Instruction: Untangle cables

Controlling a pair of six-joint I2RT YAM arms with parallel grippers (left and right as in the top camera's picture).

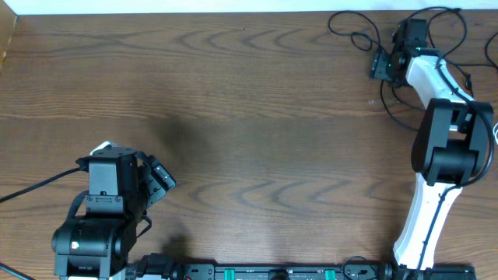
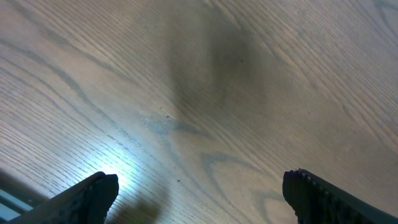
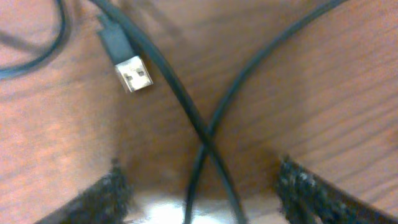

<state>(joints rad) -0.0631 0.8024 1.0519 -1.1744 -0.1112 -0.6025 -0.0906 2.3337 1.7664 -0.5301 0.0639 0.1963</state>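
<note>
Near left: black left gripper (image 1: 159, 177) is hovering over the brown wood-grain table (image 1: 257, 101), jaws standing wide, holding nothing.
Far right: thin black cables (image 1: 354, 31) are lying looped at the corner. Right gripper (image 1: 381, 67) is straddling two crossing strands, jaws apart, gripping neither. A silver-tipped USB plug (image 3: 134, 73) is lying nearby.

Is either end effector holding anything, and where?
Nothing held. Left end effector open over the table; right end effector open, straddling crossed black cables.

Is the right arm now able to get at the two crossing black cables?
Probably yes: the open right end effector hangs directly over the cables, which run between its fingers, and nothing covers them.
</note>
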